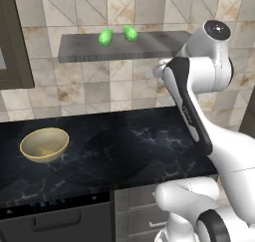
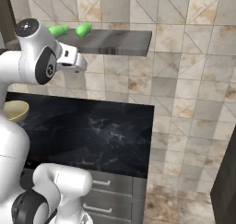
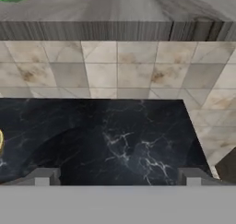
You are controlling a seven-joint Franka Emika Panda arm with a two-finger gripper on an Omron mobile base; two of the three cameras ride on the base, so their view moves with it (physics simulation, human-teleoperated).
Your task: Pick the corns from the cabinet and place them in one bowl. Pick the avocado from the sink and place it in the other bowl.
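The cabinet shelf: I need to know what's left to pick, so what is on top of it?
Two corns lie side by side, apart, on the cabinet toward its left end. The arm covers the shelf's right end in the left base view.
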